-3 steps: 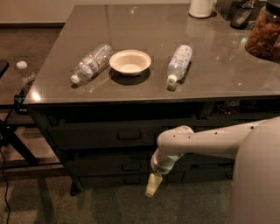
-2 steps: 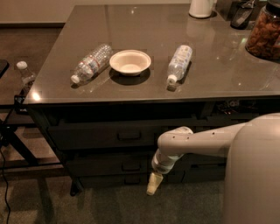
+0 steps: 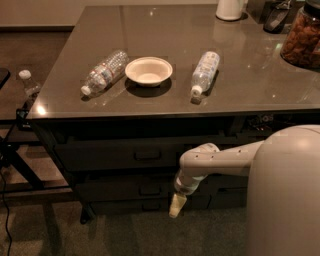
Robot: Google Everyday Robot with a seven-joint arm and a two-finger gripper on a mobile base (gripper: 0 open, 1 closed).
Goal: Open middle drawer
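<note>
The middle drawer [image 3: 110,190] is a dark charcoal front under the table, shut, with a small rectangular pull handle [image 3: 150,190] at its centre. A taller dark drawer [image 3: 100,156] sits above it and a slim dark one [image 3: 125,206] below it. My gripper [image 3: 175,206] hangs pointing down from the pale arm [image 3: 215,161], in front of the drawer fronts. It is a little right of and below the middle drawer's handle and holds nothing.
On the grey table top [image 3: 165,60] lie two plastic water bottles [image 3: 104,73] [image 3: 205,72] and a pale bowl [image 3: 148,71]. A jar of snacks [image 3: 302,35] and a white container [image 3: 230,9] stand at the back right. A black stand [image 3: 20,150] with a small bottle [image 3: 29,85] is at the left.
</note>
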